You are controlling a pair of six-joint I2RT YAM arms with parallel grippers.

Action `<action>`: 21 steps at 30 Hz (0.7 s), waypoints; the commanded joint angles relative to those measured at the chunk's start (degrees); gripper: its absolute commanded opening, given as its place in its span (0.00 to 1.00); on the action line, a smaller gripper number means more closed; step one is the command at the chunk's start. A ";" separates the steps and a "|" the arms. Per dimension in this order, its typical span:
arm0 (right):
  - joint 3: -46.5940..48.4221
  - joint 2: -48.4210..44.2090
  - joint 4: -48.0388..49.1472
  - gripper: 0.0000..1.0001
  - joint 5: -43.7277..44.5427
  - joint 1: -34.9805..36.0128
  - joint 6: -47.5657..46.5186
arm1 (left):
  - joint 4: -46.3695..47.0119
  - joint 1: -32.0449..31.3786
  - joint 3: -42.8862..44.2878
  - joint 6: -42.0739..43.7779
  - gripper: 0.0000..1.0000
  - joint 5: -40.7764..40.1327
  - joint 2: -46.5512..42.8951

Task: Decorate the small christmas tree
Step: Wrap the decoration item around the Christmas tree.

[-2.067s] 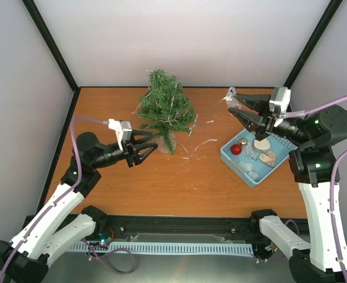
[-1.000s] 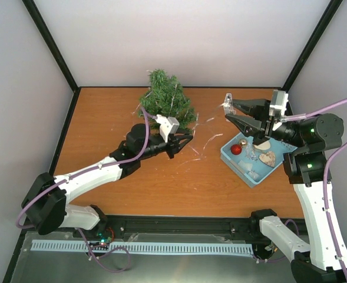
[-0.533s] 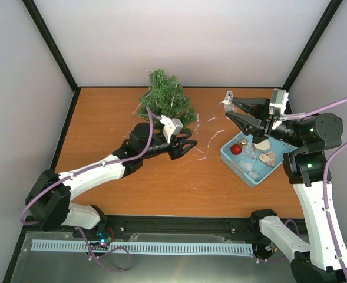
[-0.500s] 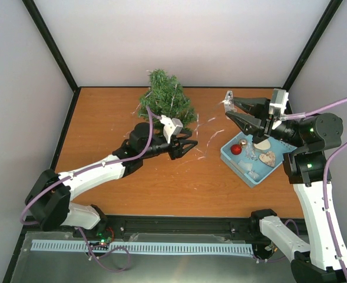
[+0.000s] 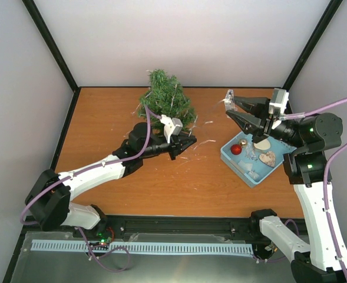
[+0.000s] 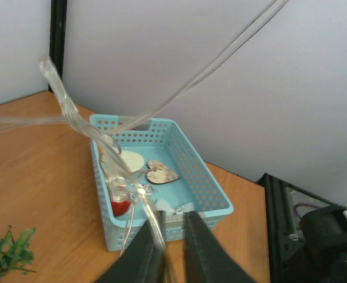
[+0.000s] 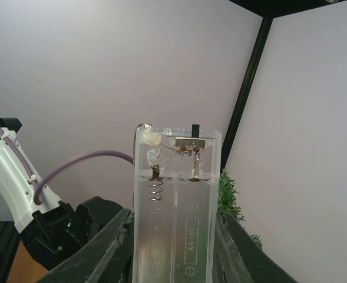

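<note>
Two arms work over the wooden table [image 5: 114,118]. The small christmas tree [image 5: 164,103] stands upright at about 12 o'clock on the table, close to the back wall, with thin pale strands lying over its branches.

At 5 o'clock of the tree, just beside its lower branches, the left pincer [image 5: 188,143] points toward 3 o'clock. In the left wrist view its two dark fingers [image 6: 202,253] stand almost together, pinching a clear light string [image 6: 67,103] that runs down between them. From there the string rises toward 11 o'clock and loops away, with a second pair of thin strands going off toward 1 o'clock. A green sprig of the tree shows at 7 o'clock in that view.

Raised above the table at about 2 o'clock is the right pincer [image 5: 235,106], at 11 o'clock of a light blue perforated basket [image 5: 238,170]. It is clamped on a clear plastic battery box [image 7: 176,200], one finger [image 7: 102,247] pressed to each long side; the box stands upright, its spring and switch at the top. Part of the tree shows just past the box at 3 o'clock in the right wrist view.

The basket sits at 3 o'clock on the table and holds a red ball [image 5: 236,149], a heart ornament [image 5: 268,158] and a round pale disc [image 5: 261,144].
</note>
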 commanded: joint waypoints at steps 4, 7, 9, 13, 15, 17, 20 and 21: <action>-0.61 -3.26 -13.93 0.18 3.79 0.50 -11.00 | 2.02 -0.46 1.93 -0.09 0.01 -2.22 -2.62; -2.94 -6.22 -25.53 0.18 12.27 0.50 -19.61 | 0.91 -0.51 2.60 0.12 0.01 -3.23 -2.92; -4.22 -7.34 -32.01 0.18 18.62 0.50 -23.95 | -0.04 -0.51 2.68 0.43 0.01 -3.97 -2.89; -8.09 -8.19 -38.62 0.17 23.33 0.50 -28.25 | -0.36 -0.51 2.55 0.47 0.01 -4.74 -3.13; -10.12 -8.03 -39.36 0.16 22.36 0.50 -27.52 | -0.43 -0.50 2.82 0.57 0.01 -5.01 -3.01; -11.36 -7.69 -39.54 0.16 22.69 0.50 -26.46 | -0.60 -0.45 3.19 0.64 0.01 -5.38 -2.82; -11.76 -6.07 -42.70 0.15 28.08 0.50 -26.74 | -0.70 -0.51 3.67 0.61 0.01 -5.86 -2.33; -11.52 -5.46 -44.45 0.15 30.62 0.50 -27.10 | -0.71 -0.49 3.79 0.60 0.01 -5.96 -2.22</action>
